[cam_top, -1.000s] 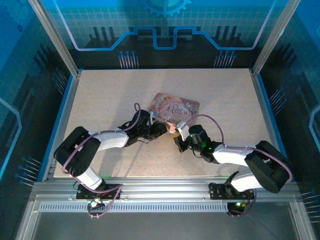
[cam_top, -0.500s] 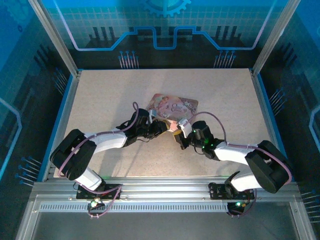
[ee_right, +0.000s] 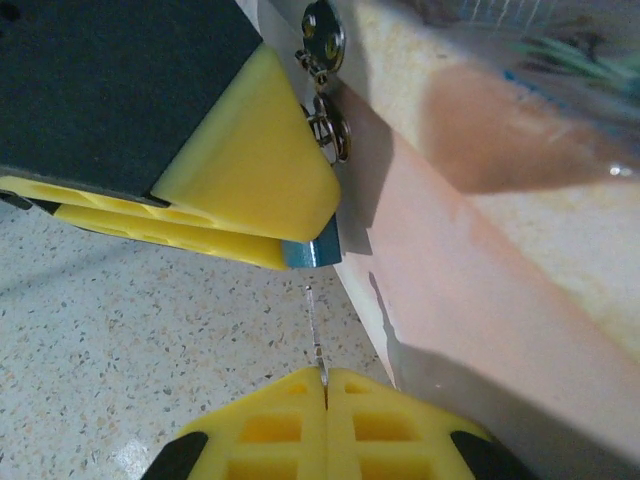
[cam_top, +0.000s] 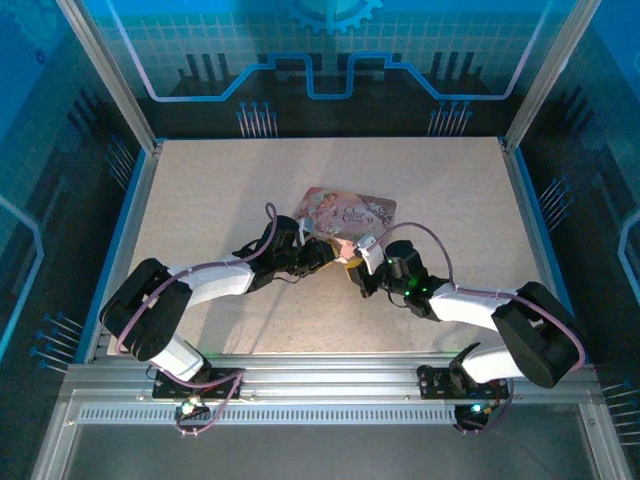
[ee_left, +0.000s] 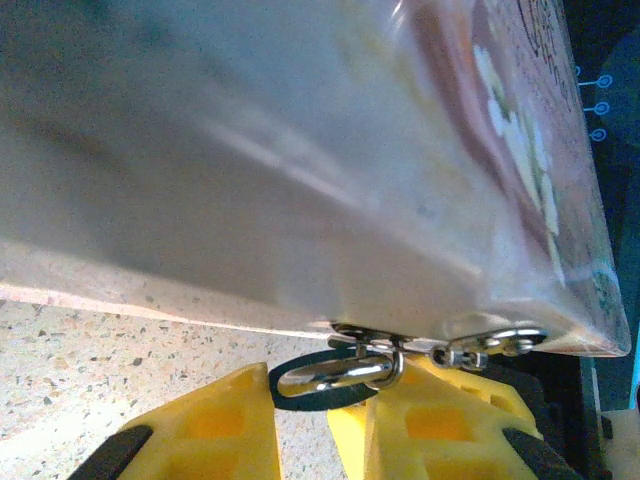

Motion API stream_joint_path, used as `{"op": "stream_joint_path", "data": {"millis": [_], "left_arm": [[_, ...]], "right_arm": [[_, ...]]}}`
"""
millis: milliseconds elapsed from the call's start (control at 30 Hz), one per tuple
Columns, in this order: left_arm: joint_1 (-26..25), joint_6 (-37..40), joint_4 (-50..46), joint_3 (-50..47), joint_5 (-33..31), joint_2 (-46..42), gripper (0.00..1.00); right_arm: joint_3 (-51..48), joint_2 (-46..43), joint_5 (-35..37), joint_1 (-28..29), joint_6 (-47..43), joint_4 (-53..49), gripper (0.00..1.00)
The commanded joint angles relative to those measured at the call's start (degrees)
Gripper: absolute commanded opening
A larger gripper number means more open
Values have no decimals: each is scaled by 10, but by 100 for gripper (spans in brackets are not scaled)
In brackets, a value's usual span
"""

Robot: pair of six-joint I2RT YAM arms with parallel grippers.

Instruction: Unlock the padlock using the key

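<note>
The padlock hangs from the hasp on the front edge of the pink cartoon-printed box (cam_top: 347, 211). Its silvery shackle (ee_left: 335, 372) lies between my left gripper's (ee_left: 310, 392) yellow fingers, which are shut on the lock. From the right wrist view the lock's bluish body (ee_right: 318, 250) peeks out under those fingers (ee_right: 250, 170). My right gripper (ee_right: 325, 378) is shut on the key (ee_right: 316, 335), a thin metal sliver pointing up at the lock with a small gap to it. In the top view, the left gripper (cam_top: 333, 256) and right gripper (cam_top: 362, 264) meet at the box's near edge.
The box's pale side wall (ee_right: 470, 300) runs close along the right of the key. A small chain and clasp (ee_left: 485, 346) hang from the box beside the shackle. Speckled tabletop (cam_top: 230, 190) spreads around, bordered by a blue rim and metal frame.
The right gripper has moved up a little with the key, no closer to the left gripper. The box has shifted a little. Both grips stay the same.
</note>
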Motion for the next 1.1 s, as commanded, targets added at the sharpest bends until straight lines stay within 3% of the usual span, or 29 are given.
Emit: {"op": "stream_joint_path", "data": {"millis": [0, 1067], "left_arm": [[-6, -15, 9, 23, 28, -17, 17], [-15, -19, 13, 26, 30, -4, 17]], "right_arm": [[16, -5, 5, 7, 2, 18, 1], [38, 41, 3, 13, 8, 46, 1]]}}
